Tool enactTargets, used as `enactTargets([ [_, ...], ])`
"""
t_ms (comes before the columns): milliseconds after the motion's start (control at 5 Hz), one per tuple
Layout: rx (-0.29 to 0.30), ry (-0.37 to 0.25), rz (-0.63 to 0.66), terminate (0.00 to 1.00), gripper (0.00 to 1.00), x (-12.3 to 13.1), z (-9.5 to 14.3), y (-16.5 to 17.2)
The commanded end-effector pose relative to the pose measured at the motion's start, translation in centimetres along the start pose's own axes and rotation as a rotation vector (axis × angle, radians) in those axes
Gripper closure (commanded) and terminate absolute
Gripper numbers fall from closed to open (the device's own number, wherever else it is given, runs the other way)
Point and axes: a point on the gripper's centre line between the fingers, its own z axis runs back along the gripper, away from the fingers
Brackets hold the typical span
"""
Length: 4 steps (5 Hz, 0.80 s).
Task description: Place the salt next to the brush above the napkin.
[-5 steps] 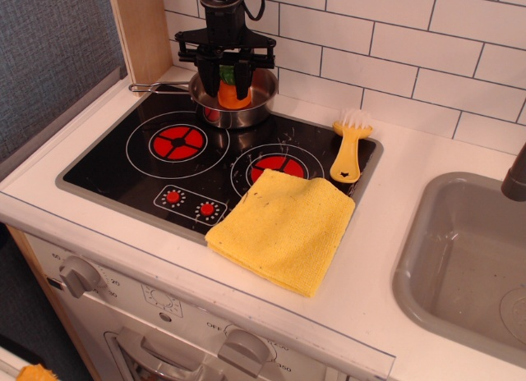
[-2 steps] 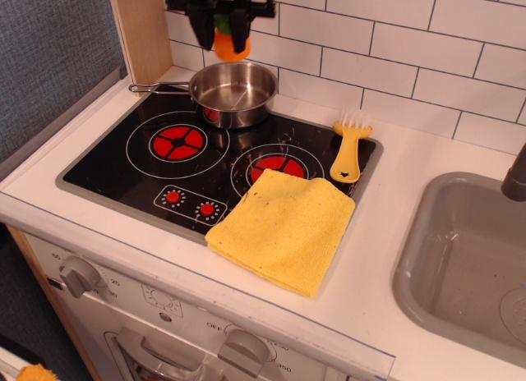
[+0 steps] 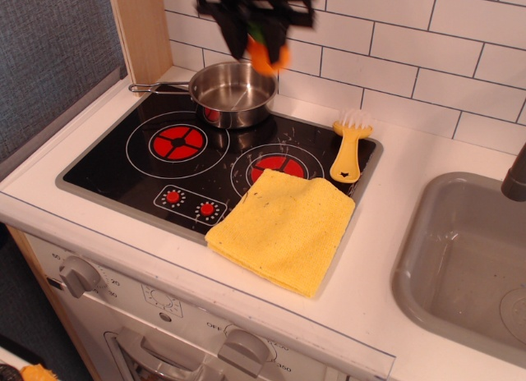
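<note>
The salt (image 3: 265,56) hangs in the air at the top of the frame, its orange body pinched between the dark jaws of the gripper (image 3: 256,38), which are closed on it; the picture is blurred there. Just below sits the steel pan (image 3: 233,94) on the black stove (image 3: 148,172). Well off to the lower right, the brush (image 3: 349,148) lies just above the napkin (image 3: 284,228) on the tabletop (image 3: 394,200).
</note>
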Motion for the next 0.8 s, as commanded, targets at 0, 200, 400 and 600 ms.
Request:
enactTargets([
  [0, -0.018, 0.041, -0.091, 0.0, 1.0, -1.2, -1.6, -2.6],
  [200, 0.014, 0.093, -0.098, 0.0, 1.0, -1.4, -3.6, -2.7],
  [400, 0.039, 0.156, -0.059, 0.0, 1.0, -2.0, -5.6, -1.6],
  [600, 0.033, 0.192, -0.058, 0.0, 1.0, -2.4, -6.7, -1.6],
])
